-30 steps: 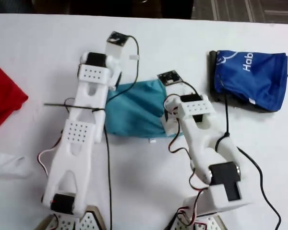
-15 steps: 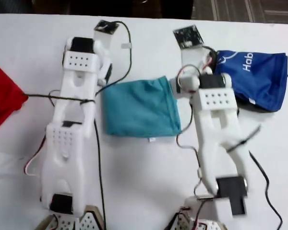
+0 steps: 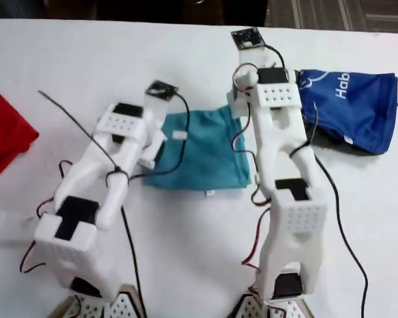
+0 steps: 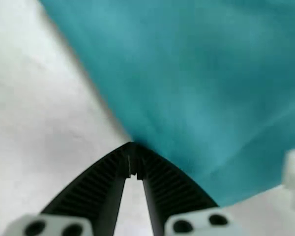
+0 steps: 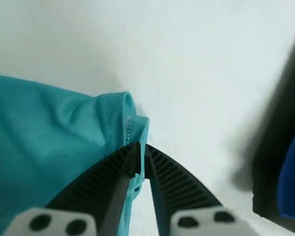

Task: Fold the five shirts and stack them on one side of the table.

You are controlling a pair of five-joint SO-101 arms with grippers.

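Lying folded into a rough rectangle near the middle of the table (image 3: 186,53), the teal shirt (image 3: 199,156) sits between the two arms. The left gripper (image 4: 132,153) is down at the shirt's left edge. Its black ribbed fingers are pressed together with the tips right against the hem; whether any cloth is caught between them I cannot tell. The right gripper (image 5: 139,156) is at the shirt's far right corner, its claw clamped on the stitched corner, which bunches and puckers around the tips. Just beside that corner, toward the table's right edge, lies a folded blue shirt (image 3: 355,109) with white print. It rests on a black garment (image 5: 271,164) whose dark edge shows beneath it. A red shirt (image 3: 3,139) lies at the left edge of the table, well apart from the teal one. A pale white cloth (image 3: 10,226) lies nearer the front along that same edge. Black and red cables (image 3: 129,245) trail from both arms over the table.
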